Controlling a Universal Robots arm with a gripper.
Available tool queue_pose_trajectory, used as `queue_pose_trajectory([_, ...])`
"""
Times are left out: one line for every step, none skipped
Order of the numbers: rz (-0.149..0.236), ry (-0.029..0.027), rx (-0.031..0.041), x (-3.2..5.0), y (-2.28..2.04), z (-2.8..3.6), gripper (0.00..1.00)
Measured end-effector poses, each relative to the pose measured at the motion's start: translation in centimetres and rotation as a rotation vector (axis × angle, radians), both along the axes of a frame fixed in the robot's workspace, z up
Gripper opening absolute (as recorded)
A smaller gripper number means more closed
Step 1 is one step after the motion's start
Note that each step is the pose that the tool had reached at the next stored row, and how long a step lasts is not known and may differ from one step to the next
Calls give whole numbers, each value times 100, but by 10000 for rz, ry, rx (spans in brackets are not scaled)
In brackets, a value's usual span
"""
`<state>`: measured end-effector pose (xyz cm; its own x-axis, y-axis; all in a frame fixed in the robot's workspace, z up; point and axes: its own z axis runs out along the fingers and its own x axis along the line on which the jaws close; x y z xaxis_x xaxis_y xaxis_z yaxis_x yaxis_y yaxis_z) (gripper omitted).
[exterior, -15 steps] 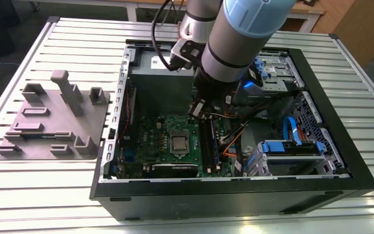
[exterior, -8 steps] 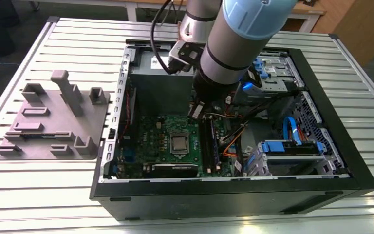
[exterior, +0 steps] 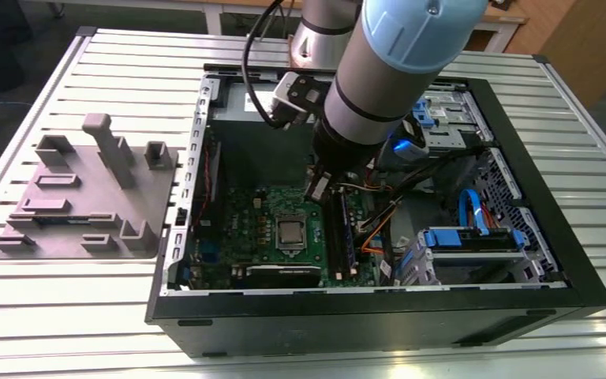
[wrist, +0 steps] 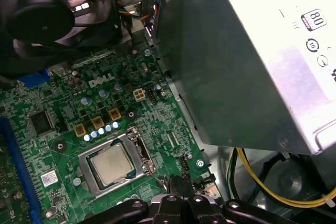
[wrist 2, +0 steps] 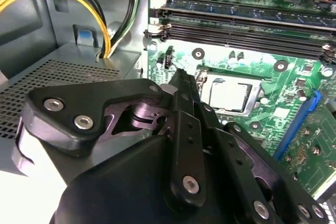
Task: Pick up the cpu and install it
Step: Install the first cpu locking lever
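I see the cpu [wrist 2: 229,96] seated in its motherboard [wrist 2: 294,135] socket, right of centre in the second wrist view; my gripper [wrist 2: 181,80] hovers beside it, fingers together, empty.

Printed label [wrist: 311,51] on power supply [wrist: 226,61]

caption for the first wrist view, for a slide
The cpu sits in its socket on the green motherboard, the claw hanging just beside it, empty.
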<state>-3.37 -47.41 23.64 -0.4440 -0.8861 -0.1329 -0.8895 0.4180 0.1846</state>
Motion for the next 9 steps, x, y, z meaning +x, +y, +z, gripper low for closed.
queue_pose_trajectory([4, 0, 0, 0, 0, 0, 10])
queue_pose_trajectory([6, 0, 0, 1, 0, 0, 10])
queue_pose_trajectory([19, 0, -1, 1, -1, 0, 10])
queue_pose_trajectory([32, 0, 0, 1, -1, 0, 10])
queue_pose_trajectory([32, 1, -1, 1, -1, 0, 10])
queue_pose_trajectory([32, 0, 0, 1, -1, 0, 10])
queue_pose_trajectory([33, 0, 0, 1, -1, 0, 10])
queue_pose_trajectory([34, 0, 0, 1, -1, 0, 10])
queue_pose_trajectory([35, 0, 0, 1, -1, 0, 10])
